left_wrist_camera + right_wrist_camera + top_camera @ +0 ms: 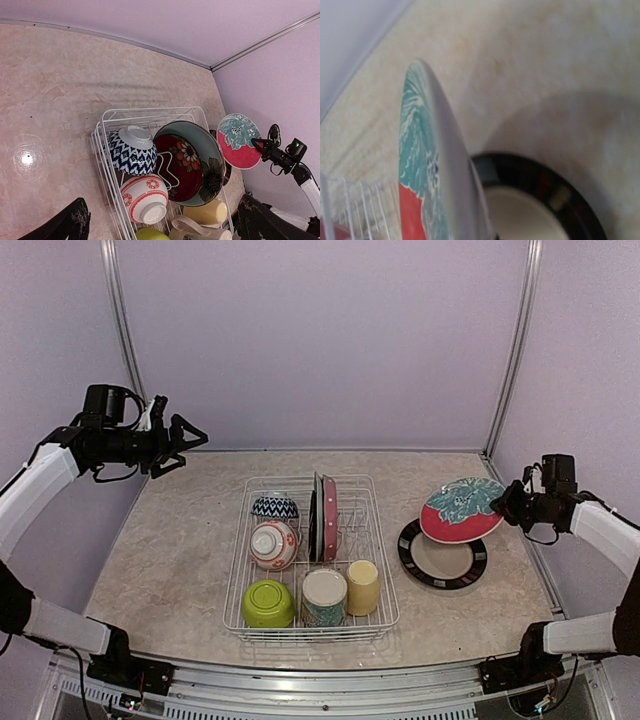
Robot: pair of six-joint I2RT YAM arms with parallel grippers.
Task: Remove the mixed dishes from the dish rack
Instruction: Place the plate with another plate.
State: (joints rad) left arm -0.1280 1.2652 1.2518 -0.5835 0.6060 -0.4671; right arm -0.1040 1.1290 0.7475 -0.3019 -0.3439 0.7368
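Marbled tabletop (pixel 170 550): my right hand (pixel 510 506) clenches the red-teal plate (pixel 460 512), tilted, directly over the dark-rimmed plate (pixel 443 565); left hand (pixel 193 449) released, far off.

Large white wire dish rack (pixel 300 478), holding blue zigzag bowl (pixel 274 507) and red-white patterned bowl (pixel 272 544) at left, foot rings showing. Lime green bowl (pixel 268 603), cream-teal mug (pixel 324 597) and yellow cup (pixel 362 587) along near side. Pink dotted plate (pixel 330 518) and dark floral plate (pixel 316 516) upright in slots. Right of rack: dark-rimmed round plate (pixel 442 560) lying flat, red-and-teal plate (pixel 461 509) tilted in the air above it.
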